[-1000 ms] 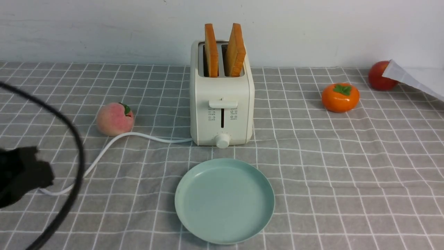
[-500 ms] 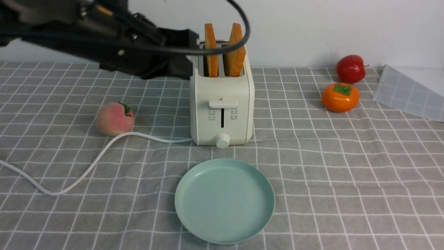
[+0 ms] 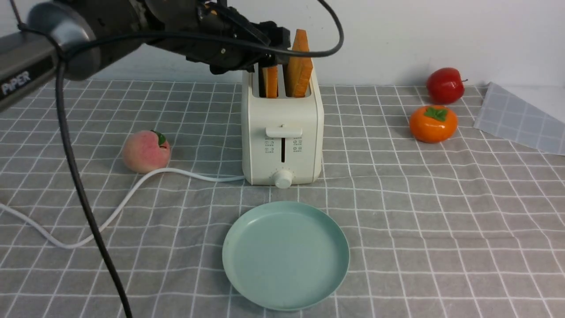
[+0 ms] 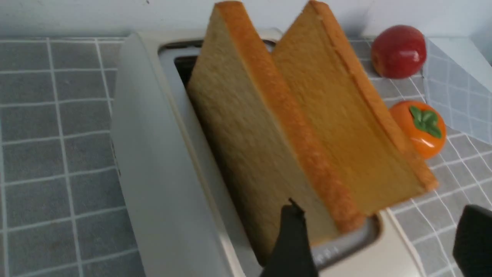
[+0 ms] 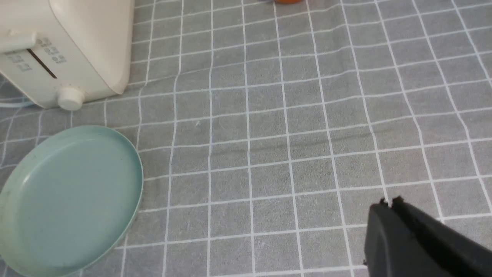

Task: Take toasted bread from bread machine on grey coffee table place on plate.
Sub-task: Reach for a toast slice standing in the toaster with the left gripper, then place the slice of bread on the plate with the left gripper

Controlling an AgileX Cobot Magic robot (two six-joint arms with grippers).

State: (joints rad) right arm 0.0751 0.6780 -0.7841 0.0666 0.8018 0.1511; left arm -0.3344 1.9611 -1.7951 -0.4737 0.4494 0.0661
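Left gripper (image 4: 378, 238): jaws spread, by the toast
Right gripper (image 5: 399, 231): clenched
Toast (image 3: 271, 82): both slices upright in toaster (image 3: 282, 115)
Plate (image 3: 286, 256): near side of toaster

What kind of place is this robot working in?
Probably a mock kitchen or breakfast table in a robot test area: a toaster with bread, a plate, and a robot arm reaching over.
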